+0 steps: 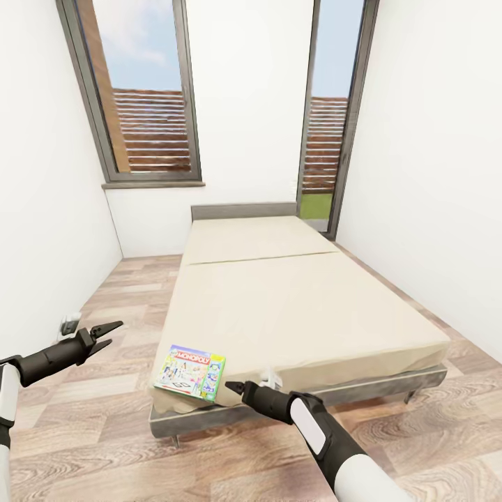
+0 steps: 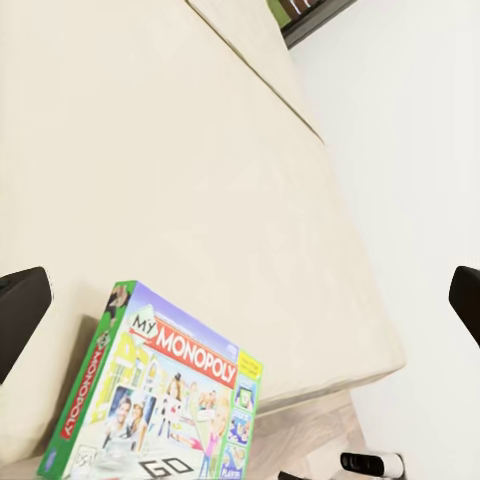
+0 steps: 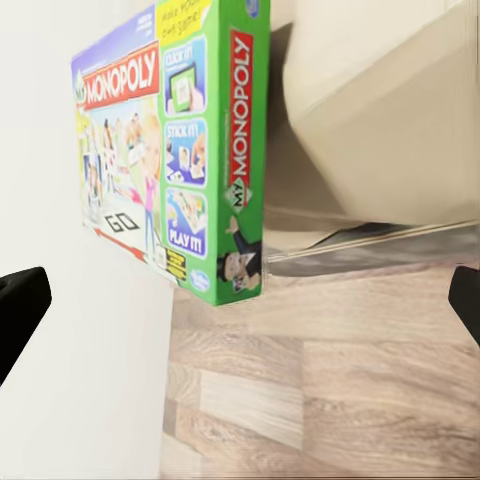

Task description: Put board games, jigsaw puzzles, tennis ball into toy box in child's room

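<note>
The right gripper [image 1: 232, 385], fingers spread and empty, points at the flat green-edged Monopoly game box [image 1: 190, 371], probably to grab it. The box lies on the beige bed's [image 1: 300, 307] near corner. The left gripper [image 1: 106, 334] waits open nearby.

A green-edged Monopoly box [image 1: 189, 373] lay flat at the bed's [image 1: 314, 307] seven-o'clock corner, slightly overhanging.

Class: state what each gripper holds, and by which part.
Nothing. Left gripper and right gripper are open, apart from the Monopoly box on the bed.
</note>
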Tool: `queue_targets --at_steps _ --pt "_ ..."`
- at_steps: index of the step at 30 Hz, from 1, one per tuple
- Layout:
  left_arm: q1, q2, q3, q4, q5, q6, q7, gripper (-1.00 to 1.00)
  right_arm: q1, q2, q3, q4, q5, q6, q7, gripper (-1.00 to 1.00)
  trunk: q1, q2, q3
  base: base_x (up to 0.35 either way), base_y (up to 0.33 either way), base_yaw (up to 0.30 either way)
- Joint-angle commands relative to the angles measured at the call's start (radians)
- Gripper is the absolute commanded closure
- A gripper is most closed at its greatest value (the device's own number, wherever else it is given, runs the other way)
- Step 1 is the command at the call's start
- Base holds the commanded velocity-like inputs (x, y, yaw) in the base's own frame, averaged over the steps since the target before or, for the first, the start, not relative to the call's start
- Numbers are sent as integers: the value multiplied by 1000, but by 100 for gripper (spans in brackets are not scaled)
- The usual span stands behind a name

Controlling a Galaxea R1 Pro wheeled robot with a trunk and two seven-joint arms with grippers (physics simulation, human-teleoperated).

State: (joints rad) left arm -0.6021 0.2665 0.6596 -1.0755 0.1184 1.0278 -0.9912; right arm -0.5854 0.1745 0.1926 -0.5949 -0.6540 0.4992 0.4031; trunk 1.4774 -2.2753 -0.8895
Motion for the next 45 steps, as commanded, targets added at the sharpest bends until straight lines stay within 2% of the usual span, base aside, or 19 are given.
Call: queue_targets --at_steps 1,17,25,41,45 --pt "-1 0 1 0 3 6 -1 -100 -1 0 0 0 -4 14 0 -100 4 -8 -4 0 0 0" --pt "-1 5 3 0 3 6 -1 -100 -1 0 -5 -12 -18 31 5 -100 65 -120 -54 0 0 0" --pt "-1 4 3 0 3 6 -1 -100 0 0 -4 -13 -51 30 11 -100 96 -176 -79 0 0 0" --pt "-1 4 3 0 3 6 -1 -100 1 0 4 -11 -58 31 13 -100 96 -176 -79 0 0 0" --pt "-1 5 3 0 3 6 -1 -100 1 0 2 -11 -59 32 43 -100 96 -176 -79 0 0 0"
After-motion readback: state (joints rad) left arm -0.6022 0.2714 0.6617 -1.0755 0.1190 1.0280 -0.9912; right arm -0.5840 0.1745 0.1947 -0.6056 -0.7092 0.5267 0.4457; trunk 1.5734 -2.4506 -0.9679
